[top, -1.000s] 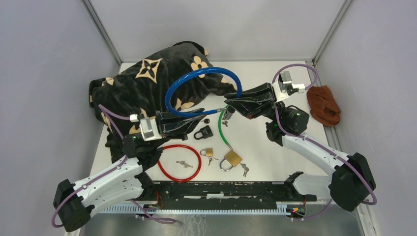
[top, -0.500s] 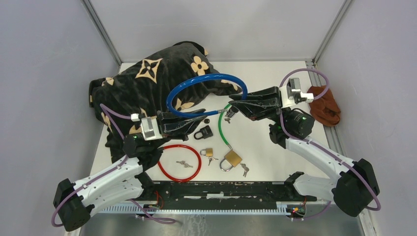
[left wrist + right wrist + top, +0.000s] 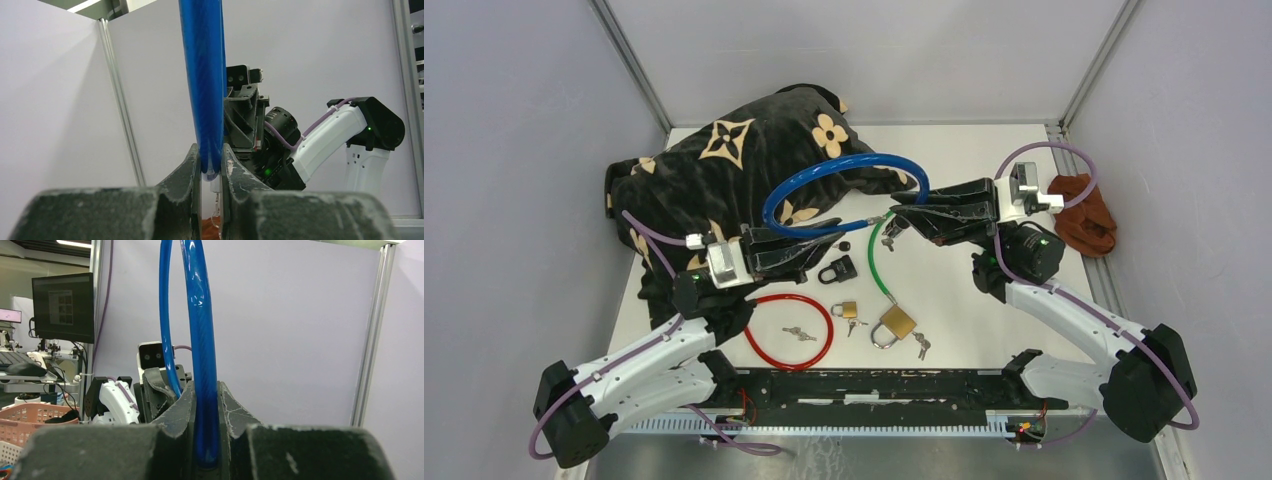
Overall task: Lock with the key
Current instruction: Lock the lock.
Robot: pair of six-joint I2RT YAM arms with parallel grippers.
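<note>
Now both claws pinch the blue cable lock, mid-bench

Your left claw (image 3: 835, 227) is closed narrow on the blue cable lock (image 3: 844, 180). In the left wrist view the cable stands straight up between the two fingers (image 3: 188, 167), with a pale end piece showing just below the grip. Your right claw (image 3: 894, 214) is closed narrow on the same cable. In the right wrist view the blue tube runs up out of the pinch and curves back down behind it. From above, the two claws point at each other over the middle of the bench (image 3: 954, 290), close together but not touching. The blue loop arches away from them toward the far edge, over the near side of the black flowered blanket (image 3: 714, 165).

A small key bunch (image 3: 887, 238) hangs just under your right claw's tip; you cannot tell from these views whether a key sits in the lock.

On the bench below, a green cable (image 3: 876, 265) runs toward the near edge to a large brass padlock (image 3: 896, 322) with keys (image 3: 921, 345) beside it. A black padlock (image 3: 837, 269) and a small brass padlock (image 3: 845, 309) lie near the middle. A red cable loop (image 3: 789, 332) lies toward the near edge, around another pair of keys (image 3: 799, 333). A brown cloth (image 3: 1081, 215) sits at the right edge.
</note>
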